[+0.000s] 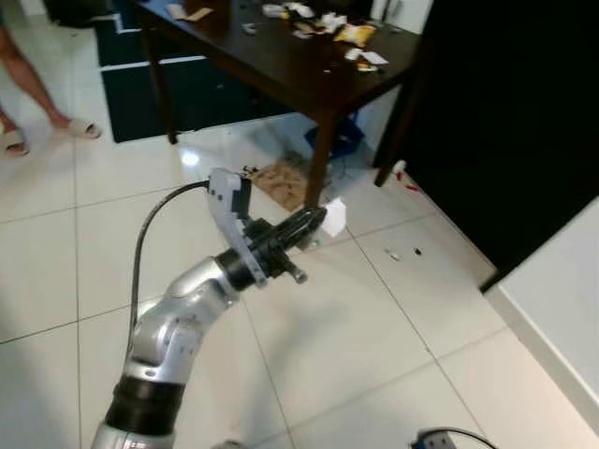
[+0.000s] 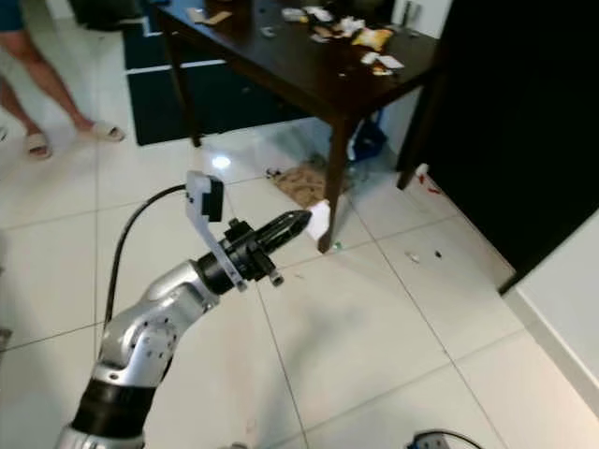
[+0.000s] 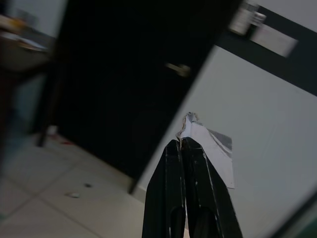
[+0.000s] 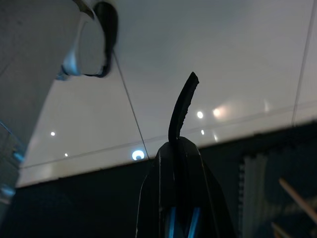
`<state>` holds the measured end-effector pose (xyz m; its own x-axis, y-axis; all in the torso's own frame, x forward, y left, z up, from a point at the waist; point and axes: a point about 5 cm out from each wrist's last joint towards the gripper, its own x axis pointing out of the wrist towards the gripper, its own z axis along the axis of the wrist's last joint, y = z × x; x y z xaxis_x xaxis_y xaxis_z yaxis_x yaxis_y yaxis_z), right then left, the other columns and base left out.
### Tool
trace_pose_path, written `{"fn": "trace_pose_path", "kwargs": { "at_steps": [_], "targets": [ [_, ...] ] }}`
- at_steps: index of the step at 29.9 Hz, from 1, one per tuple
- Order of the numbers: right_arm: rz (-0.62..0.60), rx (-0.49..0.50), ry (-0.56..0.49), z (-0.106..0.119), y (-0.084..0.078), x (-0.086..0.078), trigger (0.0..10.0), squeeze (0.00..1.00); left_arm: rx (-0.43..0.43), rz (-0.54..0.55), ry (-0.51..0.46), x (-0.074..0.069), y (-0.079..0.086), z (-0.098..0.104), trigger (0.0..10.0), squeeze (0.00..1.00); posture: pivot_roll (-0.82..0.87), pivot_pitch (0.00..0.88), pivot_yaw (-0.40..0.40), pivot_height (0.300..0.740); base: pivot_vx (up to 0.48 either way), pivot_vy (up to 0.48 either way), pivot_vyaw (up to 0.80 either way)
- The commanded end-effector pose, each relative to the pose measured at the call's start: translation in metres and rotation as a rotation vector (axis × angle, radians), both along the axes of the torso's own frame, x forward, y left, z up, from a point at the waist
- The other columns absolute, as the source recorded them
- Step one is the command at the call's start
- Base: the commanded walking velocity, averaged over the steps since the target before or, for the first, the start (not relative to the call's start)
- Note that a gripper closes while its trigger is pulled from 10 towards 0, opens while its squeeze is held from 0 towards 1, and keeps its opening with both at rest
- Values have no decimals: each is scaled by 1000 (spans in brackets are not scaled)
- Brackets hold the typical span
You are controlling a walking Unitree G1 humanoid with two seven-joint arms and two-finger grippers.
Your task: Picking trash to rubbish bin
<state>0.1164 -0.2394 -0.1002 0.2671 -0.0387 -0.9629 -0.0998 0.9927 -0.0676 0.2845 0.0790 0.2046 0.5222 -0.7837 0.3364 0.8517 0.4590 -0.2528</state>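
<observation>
I have the left gripper [image 1: 314,223] raised over the floor, fingers pinched on a white paper scrap [image 1: 334,216] by one edge. Risk: that thin grip slips before I find the bin.

Table [image 1: 309,79] stands ahead with litter [image 1: 323,28] on it; brown mat [image 1: 284,180] on floor [image 1: 374,327] beneath

White paper scrap [image 1: 334,216], crumpled, pinched in left gripper [image 1: 316,221]
</observation>
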Motion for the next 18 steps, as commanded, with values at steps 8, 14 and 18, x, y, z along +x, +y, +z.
{"fn": "trace_pose_path", "kwargs": {
  "at_steps": [8,14,18],
  "targets": [
    [5,-8,23,-1,-4,-9,10000,0,24,92,-16,9,-1,-4,10000,0,94,109,-79,740,0,0,725],
    [7,-8,16,-2,-3,-9,10000,0,-4,157,-16,15,4,-1,10000,0,93,110,-80,740,0,0,725],
    [6,-3,11,-2,-2,-9,10000,0,-3,159,-20,15,4,-2,10000,0,89,111,-76,740,0,0,725]
  ]
}}
